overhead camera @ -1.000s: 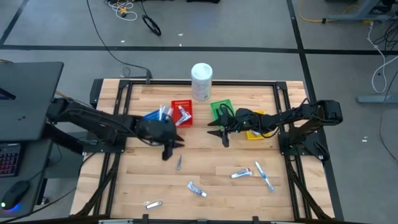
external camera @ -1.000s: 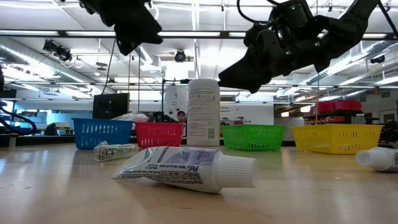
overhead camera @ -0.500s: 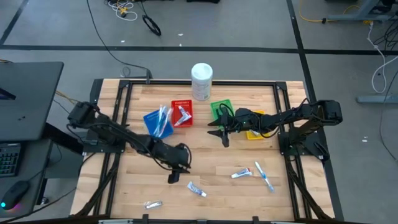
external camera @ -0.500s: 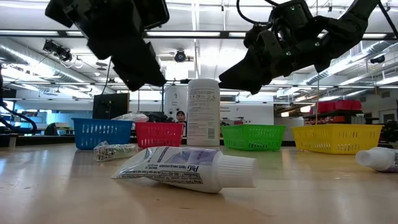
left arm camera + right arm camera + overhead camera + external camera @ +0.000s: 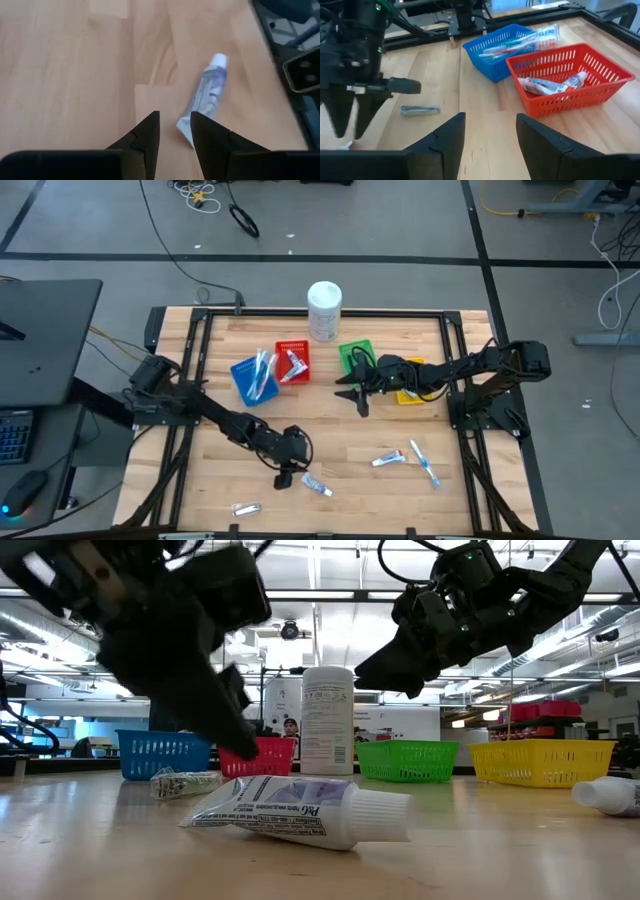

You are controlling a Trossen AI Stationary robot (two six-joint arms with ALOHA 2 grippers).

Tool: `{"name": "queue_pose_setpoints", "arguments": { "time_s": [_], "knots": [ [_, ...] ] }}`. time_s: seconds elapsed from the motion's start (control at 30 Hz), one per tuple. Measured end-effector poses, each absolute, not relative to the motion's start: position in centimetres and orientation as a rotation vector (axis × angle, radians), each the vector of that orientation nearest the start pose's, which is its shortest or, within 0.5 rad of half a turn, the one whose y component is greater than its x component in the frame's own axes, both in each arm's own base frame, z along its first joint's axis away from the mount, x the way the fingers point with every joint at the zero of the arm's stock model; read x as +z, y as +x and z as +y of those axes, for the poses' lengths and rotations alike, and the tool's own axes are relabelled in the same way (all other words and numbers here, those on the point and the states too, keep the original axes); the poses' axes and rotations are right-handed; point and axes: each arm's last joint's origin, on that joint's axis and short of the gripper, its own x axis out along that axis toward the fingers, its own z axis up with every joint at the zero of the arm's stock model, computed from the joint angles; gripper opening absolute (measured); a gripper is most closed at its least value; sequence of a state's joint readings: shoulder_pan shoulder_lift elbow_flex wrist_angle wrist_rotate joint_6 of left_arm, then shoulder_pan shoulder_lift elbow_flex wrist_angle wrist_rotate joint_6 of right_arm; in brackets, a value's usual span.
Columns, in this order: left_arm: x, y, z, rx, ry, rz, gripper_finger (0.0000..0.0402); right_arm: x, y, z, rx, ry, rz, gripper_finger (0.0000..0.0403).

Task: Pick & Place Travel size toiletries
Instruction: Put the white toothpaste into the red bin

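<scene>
The left gripper (image 5: 287, 476) hung low over the near middle of the table (image 5: 330, 435), its fingers (image 5: 148, 132) parted by a narrow gap and holding nothing. A small toothpaste tube (image 5: 205, 97) lay flat on the wood just beside those fingertips, slightly to one side of the gap rather than between them; in the high view the same toothpaste tube (image 5: 317, 484) sat just right of the gripper.

The right gripper (image 5: 355, 388) waited above the middle of the table, near the green basket (image 5: 356, 354), jaws about half open and empty.

Other toiletries lay loose: a silvery sachet (image 5: 246, 507) at the near edge, and another tube (image 5: 388, 459) and a toothbrush (image 5: 425, 463) to the near right. The blue basket (image 5: 252, 377) and red basket (image 5: 292, 362) already held items.

The risk, as I judge it, was the offset: a straight descent could put one finger on the tube's crimped end, tipping or skidding it away, and the narrow gap might pinch only an edge, so the slick tube could slip out on lifting
</scene>
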State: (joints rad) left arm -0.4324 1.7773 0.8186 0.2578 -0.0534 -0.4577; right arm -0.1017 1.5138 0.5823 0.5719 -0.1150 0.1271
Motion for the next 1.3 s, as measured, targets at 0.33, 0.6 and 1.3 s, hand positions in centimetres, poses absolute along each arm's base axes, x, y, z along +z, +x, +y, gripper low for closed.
{"name": "queue_pose_setpoints", "arguments": {
  "time_s": [0.33,0.6,1.3],
  "knots": [
    [12.0,30.9,-14.2,-0.193,-0.342,0.783,0.0116,17.1,28.9,-1.6,0.022,0.159,0.371,0.0185],
    [11.3,31.3,-14.7,-0.224,-0.396,0.778,0.0116,17.1,28.9,-1.6,0.012,0.156,0.375,0.0185],
    [10.5,31.5,-15.0,-0.309,-0.302,0.768,0.0008,16.9,28.8,-1.6,0.009,0.154,0.397,0.0185]
  ]
}}
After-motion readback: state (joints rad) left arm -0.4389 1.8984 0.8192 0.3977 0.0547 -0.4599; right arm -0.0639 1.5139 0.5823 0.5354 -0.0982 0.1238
